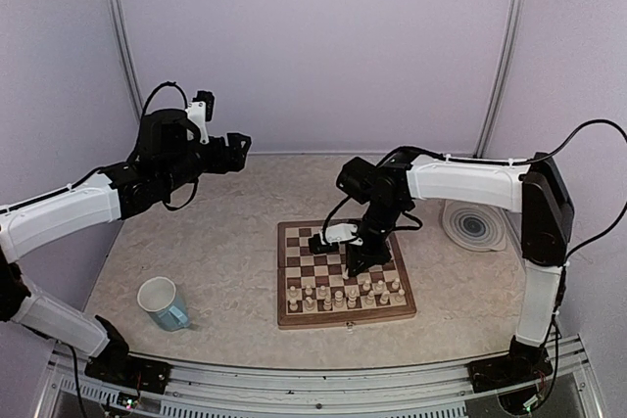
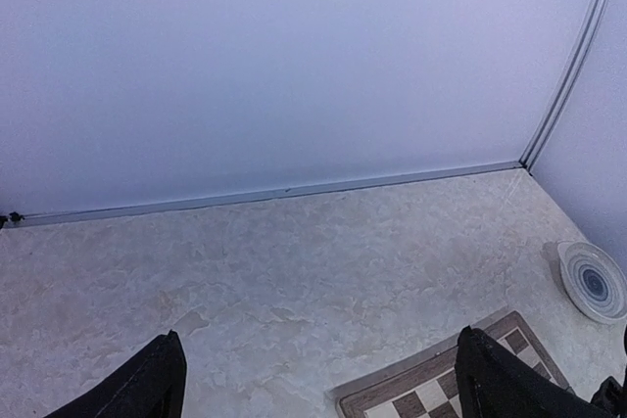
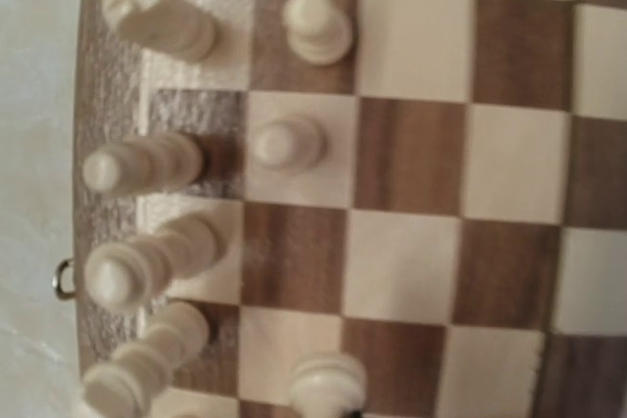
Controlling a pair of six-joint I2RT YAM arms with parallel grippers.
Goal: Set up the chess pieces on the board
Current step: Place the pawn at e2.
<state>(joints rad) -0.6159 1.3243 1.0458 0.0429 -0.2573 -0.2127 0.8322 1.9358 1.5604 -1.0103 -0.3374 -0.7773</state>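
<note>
Cream turned chess pieces (image 3: 284, 144) on checked wooden board (image 1: 299, 256), left gripper (image 2: 318, 379) spread, right gripper (image 1: 355, 266) closed.

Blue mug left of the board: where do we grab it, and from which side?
Take the mug by its rim wall, one finger inside and one outside, coming straight down from above. It stands upright with its mouth open to the top, and the body looks too wide for a sure side pinch. It sits apart from the board, on the side of the open left gripper.
</note>
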